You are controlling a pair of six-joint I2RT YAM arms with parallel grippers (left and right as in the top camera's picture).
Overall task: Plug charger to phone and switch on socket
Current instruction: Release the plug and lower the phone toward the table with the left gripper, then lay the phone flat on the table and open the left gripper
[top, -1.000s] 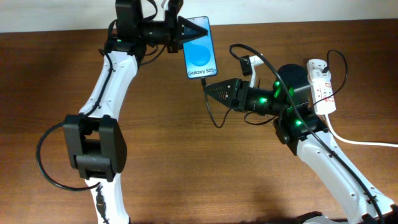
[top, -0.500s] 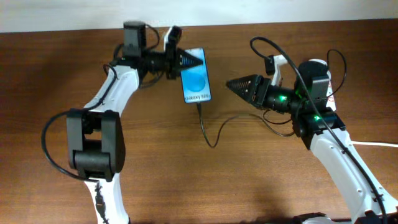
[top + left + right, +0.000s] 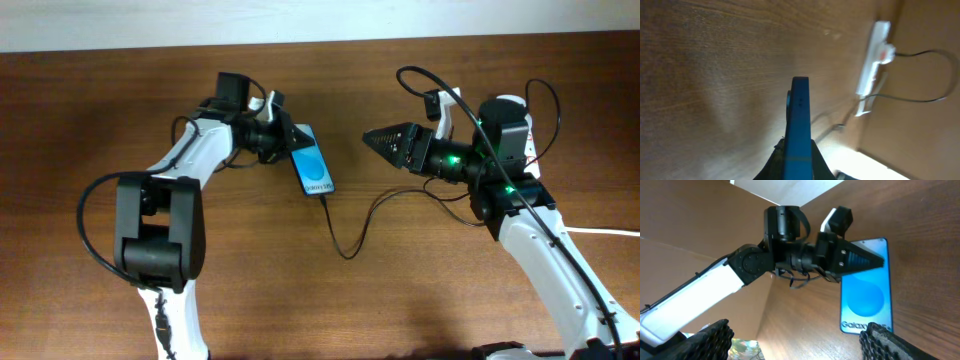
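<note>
The phone (image 3: 314,172) shows glossy glass, the charger (image 3: 346,255) matt black, the table (image 3: 80,120) smooth grained wood

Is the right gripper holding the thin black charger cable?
No, the right gripper stands open and empty, clear of the thin black charger cable.

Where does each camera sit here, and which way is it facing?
Overhead: above the table, looking straight down on the left arm, right arm, phone and charger cable.
Left wrist: on the left arm, looking along the left gripper, shut on the edge-on phone, towards the power strip; only that gripper shows.
Right wrist: on the right arm, facing the left arm; the open right gripper frames the bottom.
Shared: both wrist views show the phone.
</note>
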